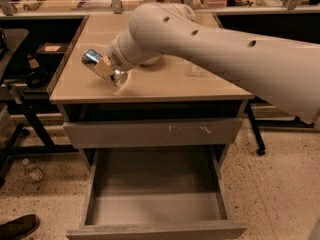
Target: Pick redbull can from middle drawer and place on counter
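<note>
Hanging over the left front part of the bench (165, 86), the gripper (106, 70) sits at the end of a thick white arm (225, 51) that reaches in from the right edge of the camera view. It is clamped on the redbull can (91, 58), with a tan pad lying across the can's body. The can is tilted, its shiny upper end pointing up and to the left and its lower end down and to the right, close to the glossy beige surface; whether that lower end touches the bench cannot be told. A small see-through container (192, 69) stands on the bench to the right of the gripper, partly under the arm.

Below the bench top, a closed grey drawer front (125, 133) carries white scuff marks right of its middle. Under it the middle drawer (155, 230) is pulled far out toward the camera, showing its smooth grey floor and low side walls.

On the speckled floor (280, 194) at the left, a clear bottle (33, 170) lies near a dark table leg, and the toe of a dark shoe (17, 226) shows in the bottom left corner.
</note>
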### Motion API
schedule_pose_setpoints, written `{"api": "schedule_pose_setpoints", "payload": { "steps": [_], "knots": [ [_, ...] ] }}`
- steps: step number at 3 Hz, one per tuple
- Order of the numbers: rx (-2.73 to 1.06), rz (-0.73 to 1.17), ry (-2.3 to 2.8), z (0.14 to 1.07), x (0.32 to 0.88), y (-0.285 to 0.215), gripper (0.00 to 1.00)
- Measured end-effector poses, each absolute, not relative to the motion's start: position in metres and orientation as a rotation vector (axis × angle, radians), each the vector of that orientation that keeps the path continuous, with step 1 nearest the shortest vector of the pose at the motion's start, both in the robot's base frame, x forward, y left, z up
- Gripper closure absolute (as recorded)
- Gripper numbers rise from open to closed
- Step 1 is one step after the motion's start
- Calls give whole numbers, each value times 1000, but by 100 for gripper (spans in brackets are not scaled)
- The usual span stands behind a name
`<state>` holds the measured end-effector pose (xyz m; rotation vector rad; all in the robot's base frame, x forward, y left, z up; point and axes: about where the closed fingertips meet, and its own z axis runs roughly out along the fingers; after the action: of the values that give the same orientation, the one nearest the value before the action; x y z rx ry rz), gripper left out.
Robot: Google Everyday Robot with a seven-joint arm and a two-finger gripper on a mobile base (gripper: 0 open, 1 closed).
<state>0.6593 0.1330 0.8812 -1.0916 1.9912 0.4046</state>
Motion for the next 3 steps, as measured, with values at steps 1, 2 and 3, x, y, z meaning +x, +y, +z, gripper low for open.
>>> {"api": "schedule_pose_setpoints", "payload": {
  "steps": [1, 2, 3],
  "knots": [
    [-1136, 436, 1984, 872, 683, 149, 100],
    [-1180, 469, 1981, 859, 702, 167, 100],
    [-1215, 502, 1993, 849, 703, 186, 100]
  ]
}}
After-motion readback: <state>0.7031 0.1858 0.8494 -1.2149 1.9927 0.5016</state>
